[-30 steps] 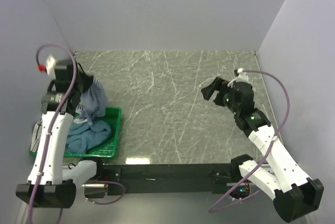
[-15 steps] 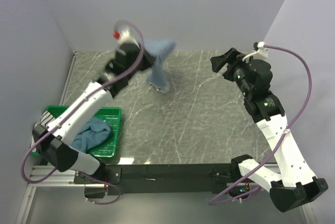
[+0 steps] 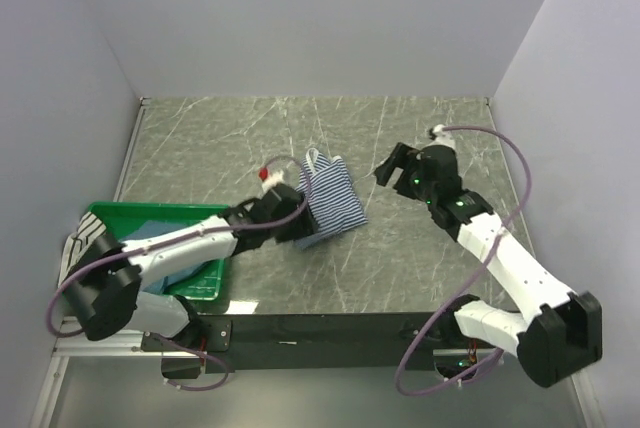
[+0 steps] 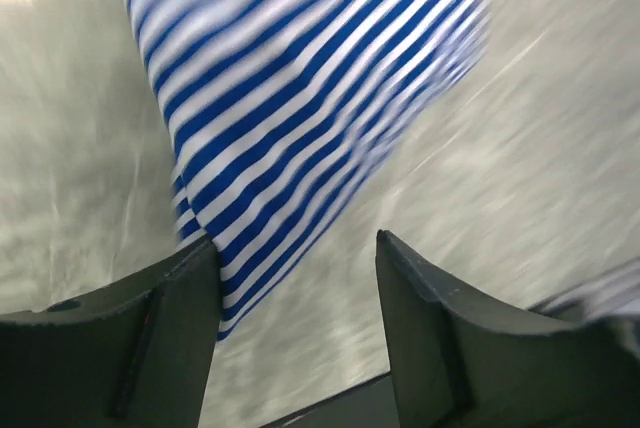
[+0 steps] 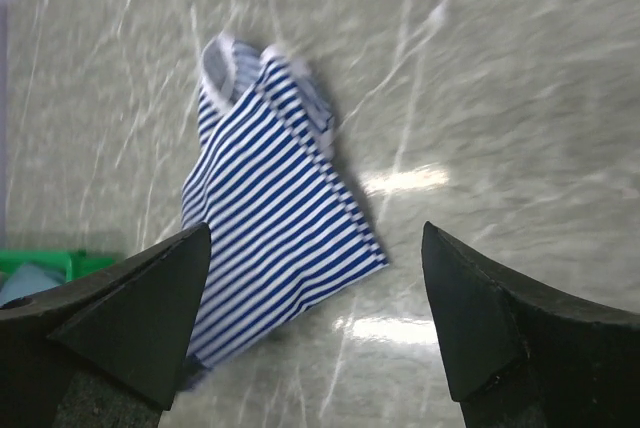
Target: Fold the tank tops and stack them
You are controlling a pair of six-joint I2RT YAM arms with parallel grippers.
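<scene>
Marbled table [image 3: 400,263], navy-striped tank top [image 3: 335,198] beside spread left gripper [image 4: 295,248], right gripper [image 5: 316,233] spread nearby

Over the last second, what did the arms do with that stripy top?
The left hand swung the striped tank top out of the green basket, rightward over the table, and let go; it lies there, the hand open. The right hand rose, then came back toward it, open. The basket stayed put.
</scene>
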